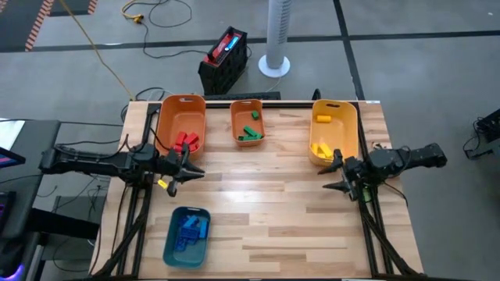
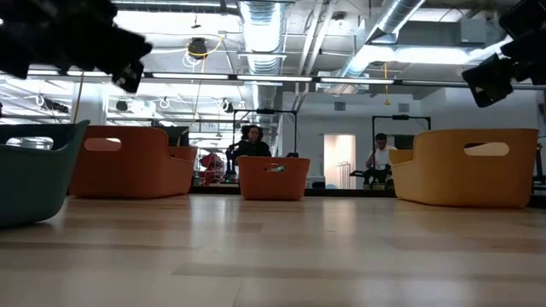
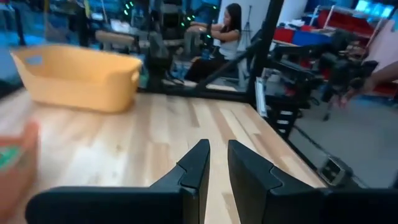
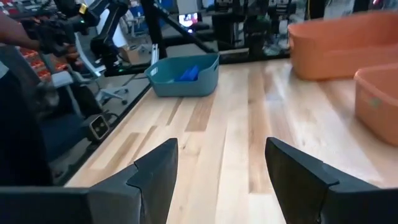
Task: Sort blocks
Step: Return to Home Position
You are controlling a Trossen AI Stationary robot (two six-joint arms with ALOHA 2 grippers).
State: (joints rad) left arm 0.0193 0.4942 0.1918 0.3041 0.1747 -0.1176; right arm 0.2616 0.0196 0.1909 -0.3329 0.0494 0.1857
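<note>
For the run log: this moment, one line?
blocks: in bins | left gripper: slightly open, empty | right gripper: open, empty

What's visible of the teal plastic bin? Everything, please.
The teal plastic bin is an oblong, open-topped tub with rounded corners and flared walls. It stands upright on the light wooden table, at its left side, well apart from the other bins. Several small blue plastic blocks lie inside; nothing else touches it.
</note>
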